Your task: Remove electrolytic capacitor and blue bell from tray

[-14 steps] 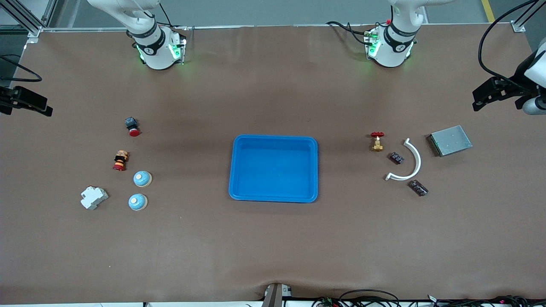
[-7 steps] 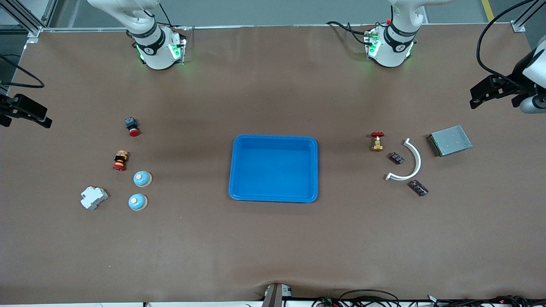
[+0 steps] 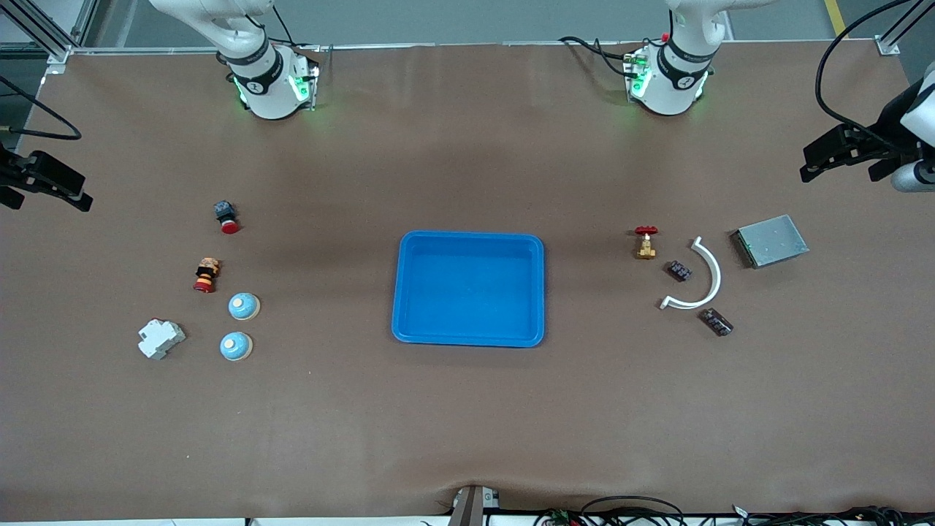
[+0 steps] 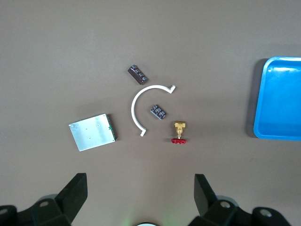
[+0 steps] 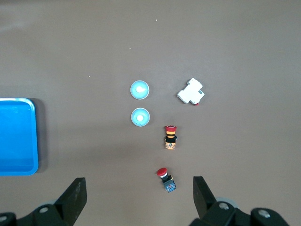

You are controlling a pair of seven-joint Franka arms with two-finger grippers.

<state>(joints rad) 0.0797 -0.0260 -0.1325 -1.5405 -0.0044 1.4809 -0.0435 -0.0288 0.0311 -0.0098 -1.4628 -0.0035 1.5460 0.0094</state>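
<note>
Two dark capacitors (image 3: 680,271) (image 3: 716,322) lie toward the left arm's end of the table, one inside a white arc, one just outside it. The left wrist view shows these capacitors (image 4: 159,111) (image 4: 138,74) too. Two blue bells (image 3: 244,306) (image 3: 236,345) sit toward the right arm's end, and the right wrist view has both bells (image 5: 140,117) (image 5: 139,89). My left gripper (image 3: 818,164) (image 4: 140,181) hangs open high over its end of the table. High over the other end, my right gripper (image 3: 66,191) (image 5: 138,183) is open. Neither holds anything.
A blue tray (image 3: 409,292) stands in the middle. Beside the capacitors are a white arc (image 3: 712,274), a brass valve (image 3: 645,243) and a metal plate (image 3: 771,240). Near the bells lie a white breaker (image 3: 161,338) and two red push buttons (image 3: 206,275) (image 3: 226,216).
Both grippers have shifted slightly at the table's ends. Nothing on the table has moved.
</note>
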